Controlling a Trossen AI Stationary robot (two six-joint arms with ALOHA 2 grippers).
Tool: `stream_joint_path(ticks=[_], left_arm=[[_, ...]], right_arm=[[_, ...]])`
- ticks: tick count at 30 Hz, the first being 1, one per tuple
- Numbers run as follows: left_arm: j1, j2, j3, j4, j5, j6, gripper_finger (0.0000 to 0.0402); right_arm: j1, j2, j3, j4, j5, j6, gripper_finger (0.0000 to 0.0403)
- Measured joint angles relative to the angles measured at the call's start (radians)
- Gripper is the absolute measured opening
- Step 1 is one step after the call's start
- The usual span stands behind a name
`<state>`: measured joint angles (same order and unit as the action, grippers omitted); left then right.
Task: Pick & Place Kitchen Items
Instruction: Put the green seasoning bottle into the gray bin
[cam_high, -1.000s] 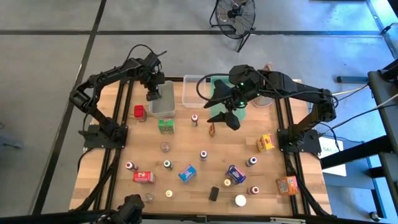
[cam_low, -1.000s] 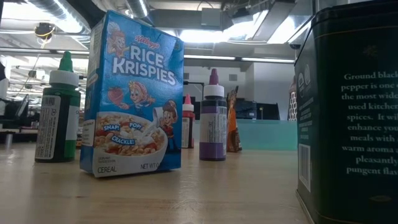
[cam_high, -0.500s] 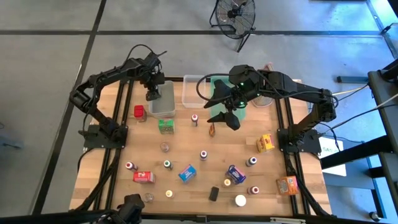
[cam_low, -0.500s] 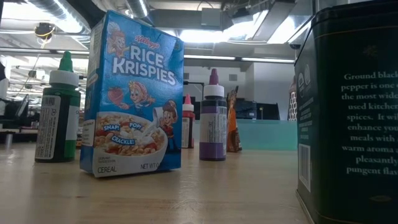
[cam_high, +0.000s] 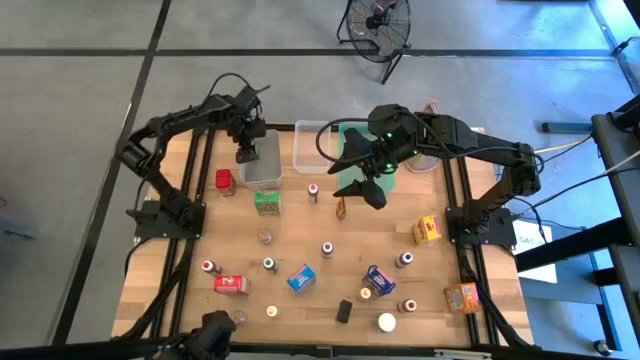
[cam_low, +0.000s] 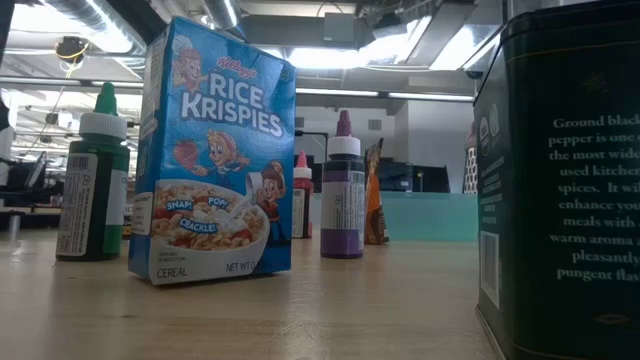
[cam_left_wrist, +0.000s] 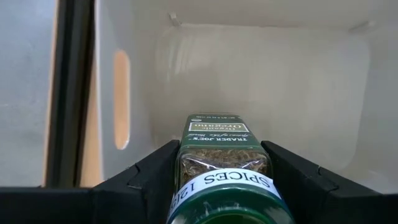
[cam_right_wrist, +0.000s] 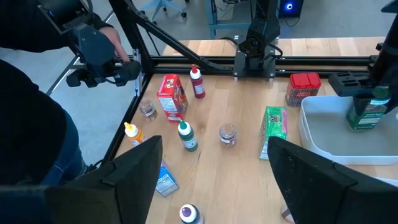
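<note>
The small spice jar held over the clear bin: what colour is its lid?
Dark green, clearest in the left wrist view: the small spice jar.

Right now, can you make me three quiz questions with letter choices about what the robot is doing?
1. Where does the left pincer hang?
A. over the clear bin
B. over the floor
C. beside the fan

2. What colour is the cereal box in the low view?
A. red
B. blue
C. yellow

3. What is the left pincer doing?
A. gaping with nothing in it
B. gripping the green-capped spice jar
C. gripping a purple bottle

Answers:
1 A, the high view puts it above the bin.
2 B, its front is blue.
3 B, the left wrist view shows the jar between its fingers.
</note>
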<state>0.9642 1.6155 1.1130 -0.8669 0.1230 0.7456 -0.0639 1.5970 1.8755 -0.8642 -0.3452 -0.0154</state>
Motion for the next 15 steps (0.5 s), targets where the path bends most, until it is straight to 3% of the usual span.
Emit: stream_joint_path(ticks=[15], left_arm=[[0.000, 0.018, 0.000, -0.001, -0.041, -0.023, 0.0228]], right_arm=[[0.000, 0.000, 0.000, 0.000, 0.001, 0.000, 0.0293]])
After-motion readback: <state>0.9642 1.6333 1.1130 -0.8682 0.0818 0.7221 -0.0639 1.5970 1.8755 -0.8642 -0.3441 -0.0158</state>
